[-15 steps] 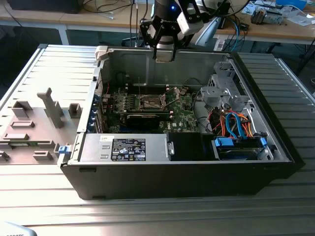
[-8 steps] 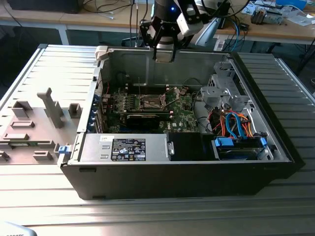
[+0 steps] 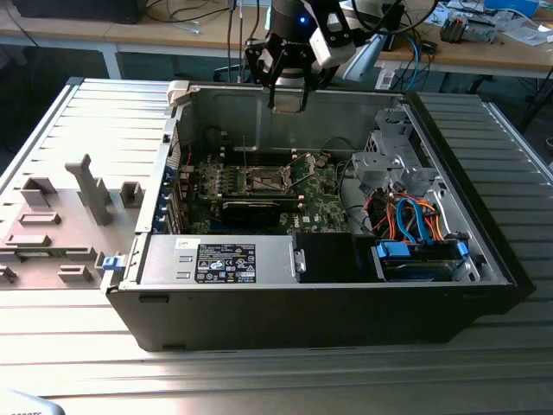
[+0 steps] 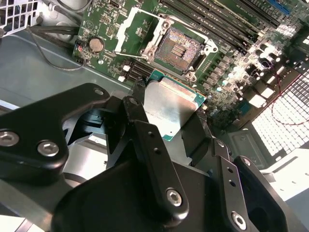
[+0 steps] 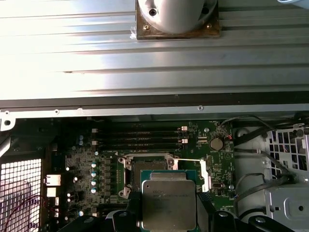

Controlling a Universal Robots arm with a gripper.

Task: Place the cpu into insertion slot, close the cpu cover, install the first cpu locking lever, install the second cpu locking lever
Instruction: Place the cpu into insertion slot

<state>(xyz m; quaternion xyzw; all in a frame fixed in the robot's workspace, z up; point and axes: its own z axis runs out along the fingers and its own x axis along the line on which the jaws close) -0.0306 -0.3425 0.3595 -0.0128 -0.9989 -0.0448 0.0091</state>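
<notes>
Hanging over the open computer case (image 3: 259, 320), the end effector (image 3: 288, 93) sits well above the insertion slot (image 3: 268, 180), toward the case's rear wall from it. The green motherboard (image 3: 320, 203) surrounds the slot. The cpu cover (image 4: 129, 26) stands swung open beside the slot, leaving the recess bare. Clamped between the fingers (image 4: 193, 133), the cpu (image 4: 169, 108) lies flat, its edges roughly square with the slot, which seems below and slightly offset.

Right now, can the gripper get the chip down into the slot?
Probably yes. The gripper holds the cpu above the board, the cover is swung open, and the slot lies bare with nothing between them.
</notes>
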